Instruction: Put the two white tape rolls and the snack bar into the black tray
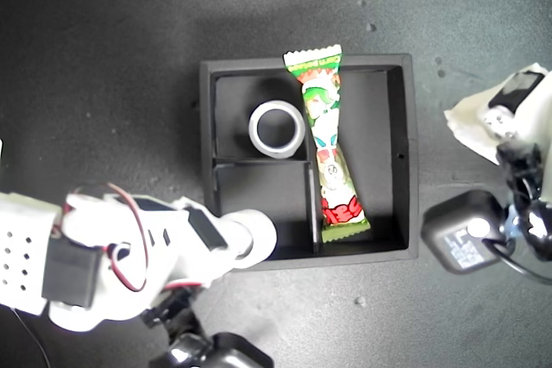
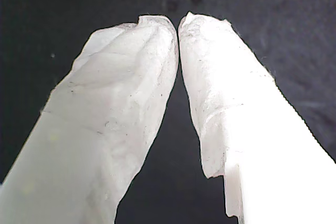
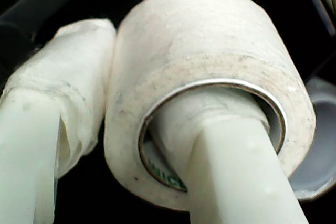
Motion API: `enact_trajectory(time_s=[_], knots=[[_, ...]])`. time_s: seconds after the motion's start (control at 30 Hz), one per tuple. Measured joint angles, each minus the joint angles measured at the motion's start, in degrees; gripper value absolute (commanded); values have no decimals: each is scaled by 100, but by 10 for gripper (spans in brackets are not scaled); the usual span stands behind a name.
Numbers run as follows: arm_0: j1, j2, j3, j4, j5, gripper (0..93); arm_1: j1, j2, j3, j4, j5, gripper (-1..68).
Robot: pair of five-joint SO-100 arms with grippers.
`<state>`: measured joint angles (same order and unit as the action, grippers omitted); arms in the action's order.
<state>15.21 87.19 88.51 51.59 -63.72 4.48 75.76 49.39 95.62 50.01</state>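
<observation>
White tape roll [image 3: 210,82] clamped in second claw [image 3: 157,145] over black tray [image 1: 410,152]; first claw [image 2: 178,24] clenched, empty.

Dark matte tabletop [image 1: 103,58] — faintly speckled, small pale flecks [image 1: 369,27] scattered toward the exterior view's upper right — black tray on it

Dark grey matte tabletop [image 1: 103,58], faint specks, evenly lit; no walls visible.

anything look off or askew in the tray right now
The snack bar lies askew: its top crimped end rides over the black tray's far wall, and its lower part lies beside a divider in the right-hand compartment.
</observation>
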Motion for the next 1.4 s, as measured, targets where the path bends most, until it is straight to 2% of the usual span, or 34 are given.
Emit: enact_trajectory(time_s=[0.17,0.33,0.4,0.53,0.73,0.93,1.2,1.4], knots=[[9,-35,0,-35,-44,133,-149,0,-88,158,114,-3],[0,-35,-9,158,-44,124,-88,0,-97,281,220,-3],[0,62,-9,369,-44,106,-88,0,-193,369,255,-3],[9,598,-9,1055,-176,8,-123,88,-404,677,545,-3],[-448,2329,1002,1731,-378,1,123,1872,1125,668,1617,-3],[-993,4509,3305,1573,-571,1,62,4518,4192,-589,2575,-3],[-1037,7541,6170,1116,-870,1,9,7919,8763,-2681,3023,-5],[-1011,9466,7655,1090,-993,1,79,9888,11153,-3129,3050,-6]])
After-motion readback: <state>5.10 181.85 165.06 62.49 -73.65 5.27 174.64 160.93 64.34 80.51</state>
